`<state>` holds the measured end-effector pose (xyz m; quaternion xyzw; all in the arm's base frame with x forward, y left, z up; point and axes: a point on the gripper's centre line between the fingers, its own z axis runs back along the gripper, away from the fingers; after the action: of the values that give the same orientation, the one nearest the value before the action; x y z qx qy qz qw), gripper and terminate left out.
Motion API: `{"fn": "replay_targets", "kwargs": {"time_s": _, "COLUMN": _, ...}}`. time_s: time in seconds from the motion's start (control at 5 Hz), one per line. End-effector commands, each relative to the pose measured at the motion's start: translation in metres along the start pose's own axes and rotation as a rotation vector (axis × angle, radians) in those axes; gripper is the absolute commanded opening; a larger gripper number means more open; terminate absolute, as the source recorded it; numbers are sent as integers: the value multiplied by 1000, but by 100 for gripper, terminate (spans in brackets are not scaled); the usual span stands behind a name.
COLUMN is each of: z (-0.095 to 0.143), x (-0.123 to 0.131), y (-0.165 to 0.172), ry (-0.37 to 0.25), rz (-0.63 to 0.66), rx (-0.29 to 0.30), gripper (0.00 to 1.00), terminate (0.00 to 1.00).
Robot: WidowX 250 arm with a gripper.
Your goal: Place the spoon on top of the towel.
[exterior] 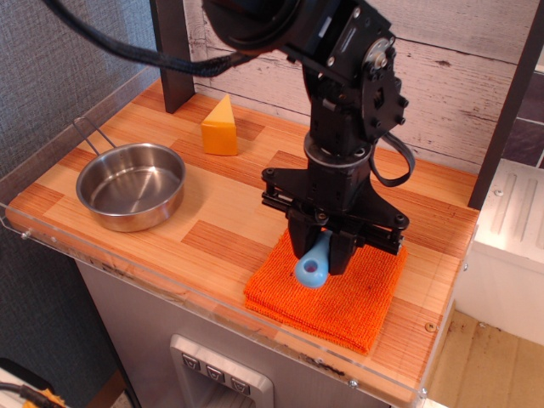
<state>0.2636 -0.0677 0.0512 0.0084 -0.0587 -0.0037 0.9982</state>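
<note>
The spoon (pixel 314 265) shows only its stubby light-blue handle with the hole at its end; its grey bowl is hidden between the fingers. My gripper (pixel 324 252) is shut on the spoon and holds it low over the middle of the orange knitted towel (pixel 357 298), which lies flat at the front right of the wooden counter. The handle hangs down toward the towel; I cannot tell whether it touches the cloth. The arm covers the towel's far part.
A steel pan (pixel 131 185) with a wire handle stands at the front left. A yellow-orange cheese wedge (pixel 220 126) stands at the back. A clear plastic rim (pixel 212 299) runs along the counter's front edge. A dark post (pixel 173 53) rises at the back left.
</note>
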Motion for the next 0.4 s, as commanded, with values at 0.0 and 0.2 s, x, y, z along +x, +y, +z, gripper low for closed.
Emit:
{"fn": "replay_targets", "kwargs": {"time_s": 0.0, "z": 18, "x": 5, "y": 2, "ry": -47, "rz": 11, "rx": -22, "gripper": 100, "terminate": 0}}
{"fn": "replay_targets", "kwargs": {"time_s": 0.2, "z": 31, "x": 12, "y": 8, "ry": -63, "rz": -9, "rx": -14, "gripper": 100, "terminate": 0}}
